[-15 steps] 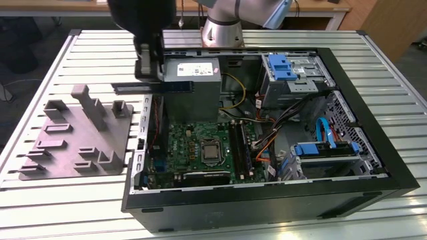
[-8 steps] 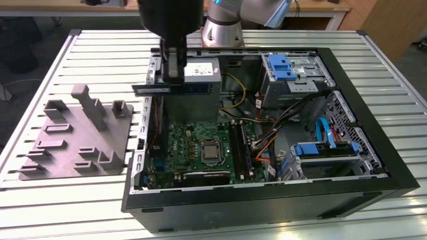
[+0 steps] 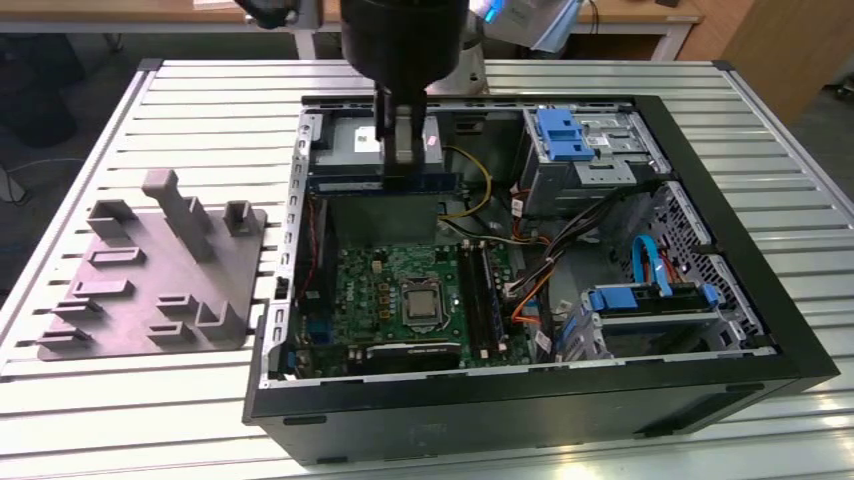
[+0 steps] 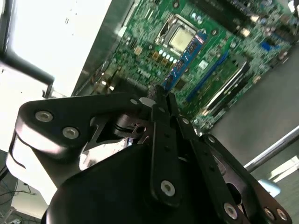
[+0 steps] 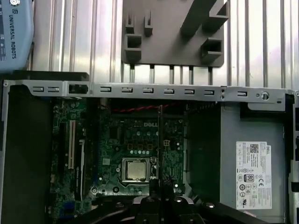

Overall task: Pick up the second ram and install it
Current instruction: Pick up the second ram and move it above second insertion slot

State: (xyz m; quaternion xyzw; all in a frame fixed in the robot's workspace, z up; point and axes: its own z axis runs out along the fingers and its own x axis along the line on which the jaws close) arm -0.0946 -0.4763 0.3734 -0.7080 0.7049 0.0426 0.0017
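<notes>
1 long, thin dark memory stick (image 4: 186,56) is clamped edge-up in the black tool (image 4: 158,93) above the green circuit board (image 3: 387,290), its long axis seemingly crosswise to that board's long black memory slots (image 3: 481,300).

Exterior view, clock centred on square silver processor socket (image 3: 420,305). Open room straight above green circuit board (image 3: 367,290). 3 o'clock: tangled orange, yellow and black cables (image 3: 534,255), then blue plastic drive cages (image 3: 627,298). 6 and 9 o'clock: walls of black metal computer case (image 3: 534,410). Past 9: grey moulded plastic fixture (image 3: 154,275) on slatted aluminium table (image 3: 200,120). 12 o'clock: gripper (image 3: 400,175) clamped on dark flat memory stick (image 3: 340,184), hanging above the board edge.
</notes>
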